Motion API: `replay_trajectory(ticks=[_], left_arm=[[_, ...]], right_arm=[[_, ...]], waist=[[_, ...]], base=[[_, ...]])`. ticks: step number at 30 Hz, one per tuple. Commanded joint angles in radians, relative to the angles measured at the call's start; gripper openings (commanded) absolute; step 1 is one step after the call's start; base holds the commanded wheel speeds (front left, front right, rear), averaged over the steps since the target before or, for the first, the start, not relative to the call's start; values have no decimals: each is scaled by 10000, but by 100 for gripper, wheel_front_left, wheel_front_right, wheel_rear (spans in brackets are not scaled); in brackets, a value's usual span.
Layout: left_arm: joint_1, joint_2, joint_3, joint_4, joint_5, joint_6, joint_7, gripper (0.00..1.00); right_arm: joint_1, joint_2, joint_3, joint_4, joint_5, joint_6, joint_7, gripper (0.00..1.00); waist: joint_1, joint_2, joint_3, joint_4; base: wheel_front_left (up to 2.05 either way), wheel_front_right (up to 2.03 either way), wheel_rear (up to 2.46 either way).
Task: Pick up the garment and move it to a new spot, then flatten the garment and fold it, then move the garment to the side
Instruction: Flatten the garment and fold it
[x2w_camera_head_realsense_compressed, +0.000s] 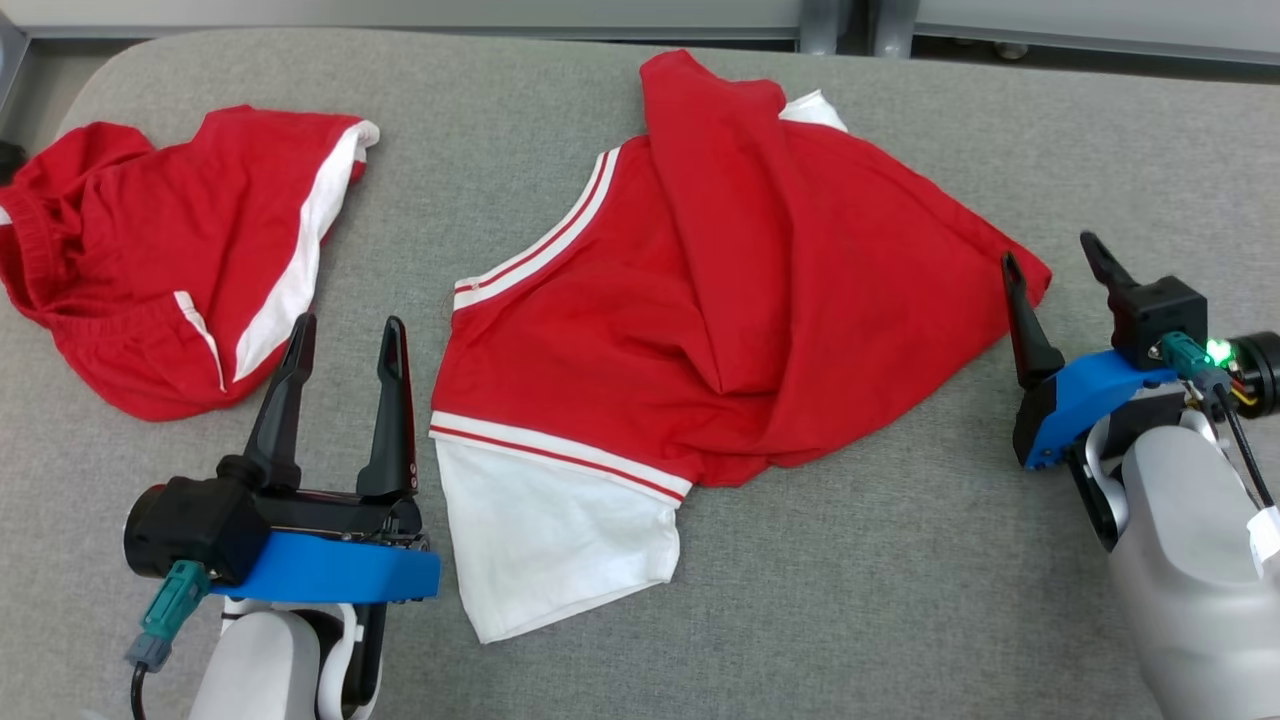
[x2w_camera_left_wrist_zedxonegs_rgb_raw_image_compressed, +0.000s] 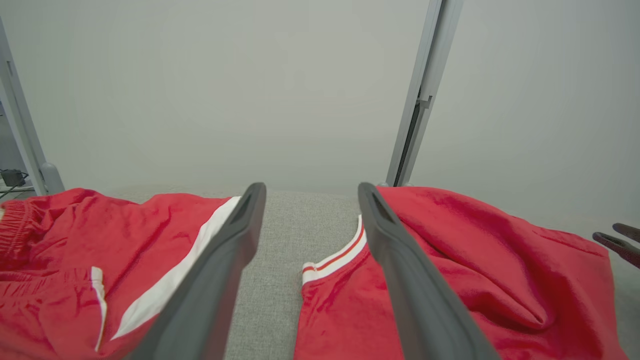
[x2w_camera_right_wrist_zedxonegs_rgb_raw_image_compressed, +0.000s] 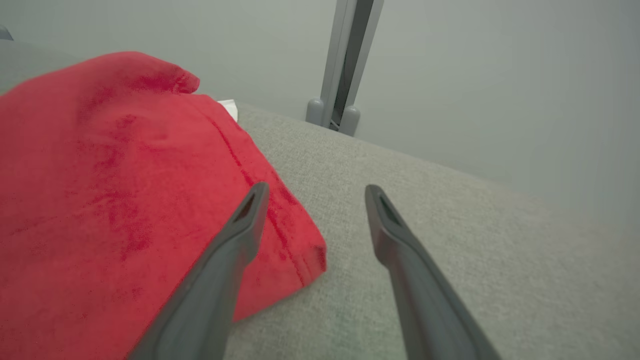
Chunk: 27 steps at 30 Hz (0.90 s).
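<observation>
**Left gripper (x2w_camera_head_realsense_compressed: 350, 322) and right gripper (x2w_camera_head_realsense_compressed: 1050, 248) open beside a red shirt (x2w_camera_head_realsense_compressed: 700, 330)**

Both grippers have two long, dark, tapered fingers on a blue mount. They are spread wide and hold nothing. The one shirt lies rumpled in soft folds mid-surface between them, with a white sleeve and striped trim. One pair of red shorts (x2w_camera_head_realsense_compressed: 150, 270) with white side panels lies crumpled to the left on the grey woven surface (x2w_camera_head_realsense_compressed: 900, 600).

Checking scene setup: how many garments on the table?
2. Shorts lie at the table's left; the shirt lies in the middle, crumpled. The shirt's folds could hide something small.
</observation>
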Motion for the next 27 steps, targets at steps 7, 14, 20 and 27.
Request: replay_trajectory(ticks=[7,14,20,27], left_arm=[[-256,35,-161,-24,-138,57,-29,100],[-252,33,-133,8,-125,100,-29,100],[33,33,15,98,3,94,-29,100],[519,35,230,218,163,-24,-29,100]], right_arm=[[-59,-140,-73,1273,-9,-6,134,100],[-246,139,112,2144,156,-6,121,0],[-236,288,166,1946,460,-6,-24,0],[721,369,86,858,946,-6,-58,0]], waist=[[2,0,296,304],[2,0,289,305],[2,0,-151,-28],[2,0,-856,-645]], base=[[0,0,0],[0,0,0],[0,0,0],[0,0,0]])
